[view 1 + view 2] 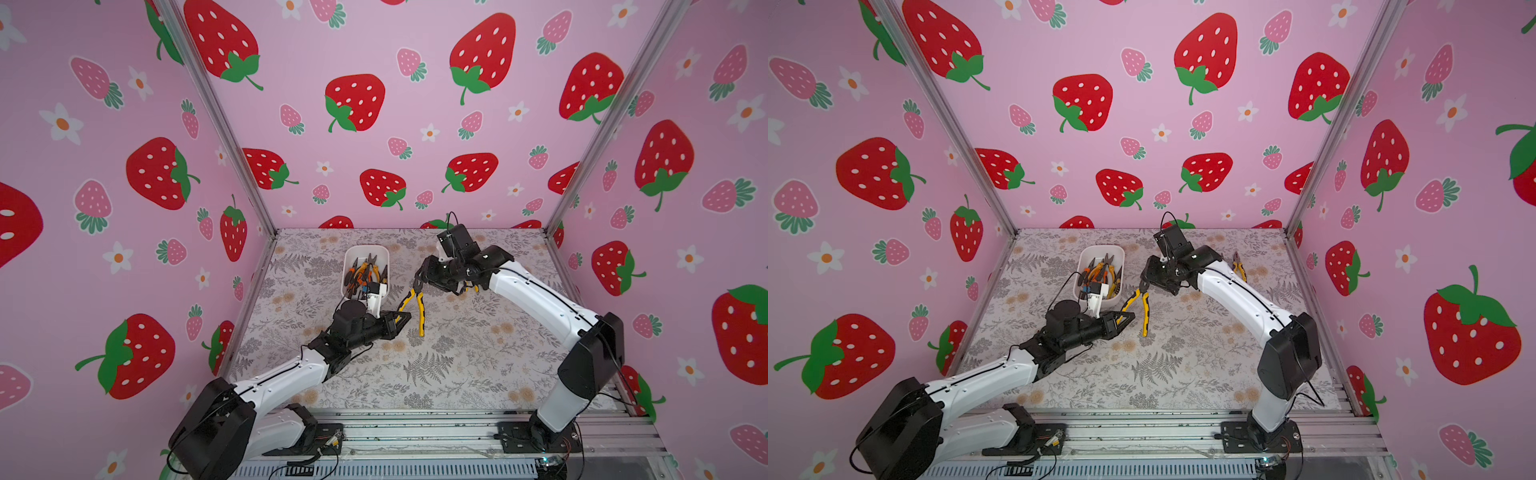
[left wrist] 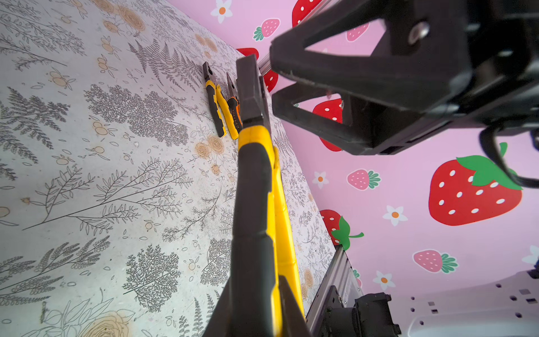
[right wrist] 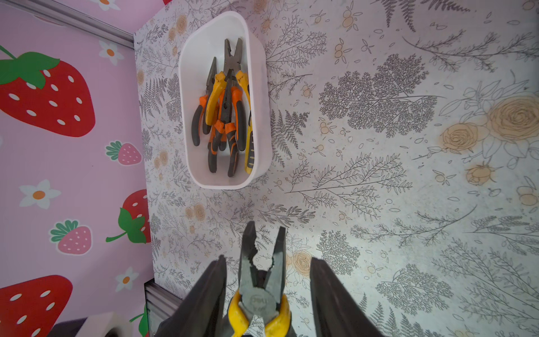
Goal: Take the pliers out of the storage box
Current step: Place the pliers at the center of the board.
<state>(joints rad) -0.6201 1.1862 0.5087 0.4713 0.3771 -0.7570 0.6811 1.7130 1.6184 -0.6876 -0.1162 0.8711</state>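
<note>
Left pincer clamps one handle of the yellow pliers, mid-bench, just right of the box. Right pincer stands open astride their head, not touching. Box sits left of centre, holding a heap of pliers. Two more pairs lie far right

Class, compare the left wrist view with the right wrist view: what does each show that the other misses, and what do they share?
Only the left wrist view: two loose pliers lying side by side on the table. Only the right wrist view: the storage box with several pliers piled inside. Both: the yellow-and-black pliers whose head sits between the fingers of the open right gripper, and the floral table.
</note>
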